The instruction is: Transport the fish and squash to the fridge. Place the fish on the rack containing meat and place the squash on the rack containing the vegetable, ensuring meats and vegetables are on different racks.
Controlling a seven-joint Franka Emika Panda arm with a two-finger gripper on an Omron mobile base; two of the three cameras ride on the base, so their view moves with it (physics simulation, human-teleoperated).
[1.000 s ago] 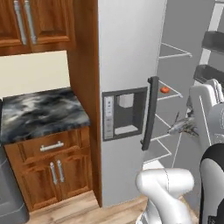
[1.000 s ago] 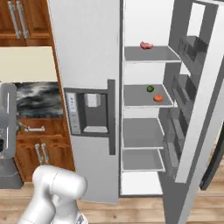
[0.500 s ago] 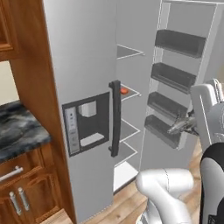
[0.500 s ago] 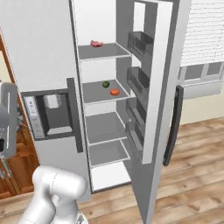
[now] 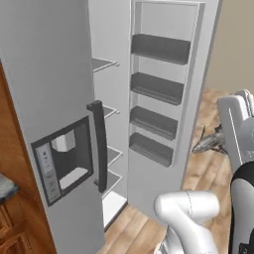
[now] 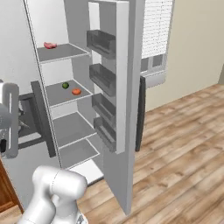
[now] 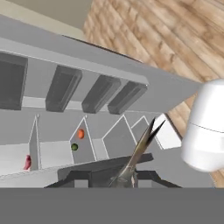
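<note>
Fish pinched in closed gripper near open fridge; tail could snag door, likely dislodging it.

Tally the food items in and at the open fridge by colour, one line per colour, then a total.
Red: 1, meat, top rack
Green: 1, vegetable, second rack
Orange: 1, squash, second rack
Grey-silver: 1, fish, held in the jaws
Total: 4

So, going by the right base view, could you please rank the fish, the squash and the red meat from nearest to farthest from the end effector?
1. Fish: held in the end effector, far left.
2. Squash: middle fridge rack, beside a green vegetable.
3. Red meat: top rack, highest up.
</note>
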